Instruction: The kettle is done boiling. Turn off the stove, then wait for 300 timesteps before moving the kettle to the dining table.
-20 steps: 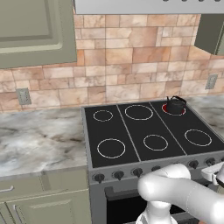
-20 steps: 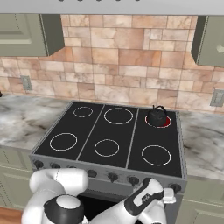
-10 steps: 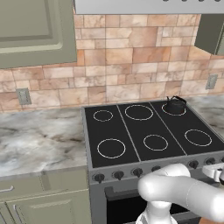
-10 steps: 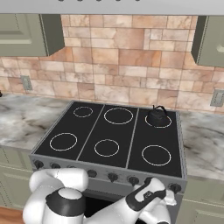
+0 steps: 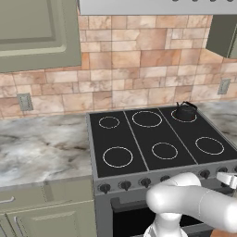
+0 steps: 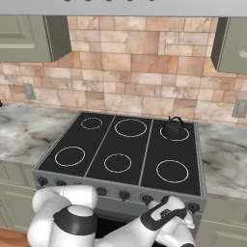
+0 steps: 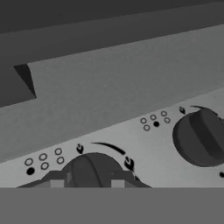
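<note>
Squat round black kettle (image 6: 173, 129) with thin arched handle sits on stove (image 6: 120, 157) back-right white ring, glossy black glass top. Gripper (image 7: 87, 183) fingertips flank a dark round ribbed knob (image 7: 89, 169); contact unclear.

Glossy black glass on the stove (image 5: 152, 139); polished veined marble counter (image 5: 41, 150); matt stone-tile backsplash (image 6: 130, 72); dark shiny kettle (image 6: 172, 128).

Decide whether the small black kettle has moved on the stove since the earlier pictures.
No. The small black kettle sits on the same back-right ring burner, at the same spot against the tiled wall.
</note>
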{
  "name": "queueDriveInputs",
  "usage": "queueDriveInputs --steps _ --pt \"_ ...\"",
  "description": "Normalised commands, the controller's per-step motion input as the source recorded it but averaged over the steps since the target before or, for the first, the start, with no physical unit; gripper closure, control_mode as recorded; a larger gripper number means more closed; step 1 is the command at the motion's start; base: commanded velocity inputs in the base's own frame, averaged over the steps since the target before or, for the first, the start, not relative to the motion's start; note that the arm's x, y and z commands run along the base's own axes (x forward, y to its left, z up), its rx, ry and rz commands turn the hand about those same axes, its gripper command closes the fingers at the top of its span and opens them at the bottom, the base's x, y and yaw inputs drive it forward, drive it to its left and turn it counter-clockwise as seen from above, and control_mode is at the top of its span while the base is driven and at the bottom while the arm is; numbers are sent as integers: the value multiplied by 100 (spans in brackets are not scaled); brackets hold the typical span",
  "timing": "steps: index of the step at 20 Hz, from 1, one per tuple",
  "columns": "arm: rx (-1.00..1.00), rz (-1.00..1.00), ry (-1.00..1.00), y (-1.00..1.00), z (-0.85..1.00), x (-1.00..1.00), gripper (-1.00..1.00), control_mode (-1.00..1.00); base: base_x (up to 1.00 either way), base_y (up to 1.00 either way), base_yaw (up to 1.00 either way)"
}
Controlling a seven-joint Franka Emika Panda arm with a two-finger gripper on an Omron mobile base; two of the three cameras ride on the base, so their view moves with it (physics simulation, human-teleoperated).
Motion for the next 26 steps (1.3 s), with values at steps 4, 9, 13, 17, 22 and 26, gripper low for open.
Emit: queueDriveInputs --steps 4,9,13,17,22,26 --pt "20 -6 8 19 0 -7 100 -100 0 0 0" --pt "18 -7 10 24 0 -3 100 -100 0 0 0" --pt "16 -6 10 23 0 -5 100 -100 0 0 0" --pt "11 -5 11 29 0 0 -100 -100 0 0 0" --pt "2 0 2 2 -3 -2 -100 -100 0 0 0" --pt "0 0 -1 0 3 -25 -100 -100 0 0 0"
